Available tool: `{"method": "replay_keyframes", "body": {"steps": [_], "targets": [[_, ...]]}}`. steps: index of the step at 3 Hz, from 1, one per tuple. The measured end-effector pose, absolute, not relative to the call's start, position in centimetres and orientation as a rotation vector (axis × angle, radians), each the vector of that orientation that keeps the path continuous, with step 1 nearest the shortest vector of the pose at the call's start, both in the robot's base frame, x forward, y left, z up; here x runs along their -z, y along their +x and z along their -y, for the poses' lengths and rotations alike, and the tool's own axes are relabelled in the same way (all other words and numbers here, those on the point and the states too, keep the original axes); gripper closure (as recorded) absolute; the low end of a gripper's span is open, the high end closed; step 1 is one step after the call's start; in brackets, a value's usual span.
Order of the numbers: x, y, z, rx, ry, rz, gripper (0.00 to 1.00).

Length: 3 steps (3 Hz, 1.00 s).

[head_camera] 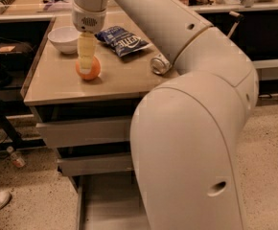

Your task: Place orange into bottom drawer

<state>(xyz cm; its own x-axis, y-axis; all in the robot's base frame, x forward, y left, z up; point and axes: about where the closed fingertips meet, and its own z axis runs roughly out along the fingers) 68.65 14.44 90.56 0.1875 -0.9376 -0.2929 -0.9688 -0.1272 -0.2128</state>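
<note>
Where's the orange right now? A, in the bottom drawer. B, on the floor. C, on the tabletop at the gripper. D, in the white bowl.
C: the orange sits on the tabletop with the gripper right at it, outside the bottom drawer.

Pale-yellow claw at the bright-orange orange; white bowl, blue bag, tan table.
</note>
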Motion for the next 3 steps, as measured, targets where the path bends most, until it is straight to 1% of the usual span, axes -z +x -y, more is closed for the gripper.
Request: {"method": "replay_keyframes", "body": {"steps": [1,3], "targets": [[-89.2,69.8,-14.8,-0.108,-2.151,-1.786,0.0],[-87.4,72.0,-13.4,-0.07,-2.168,-1.817,0.0]]}}
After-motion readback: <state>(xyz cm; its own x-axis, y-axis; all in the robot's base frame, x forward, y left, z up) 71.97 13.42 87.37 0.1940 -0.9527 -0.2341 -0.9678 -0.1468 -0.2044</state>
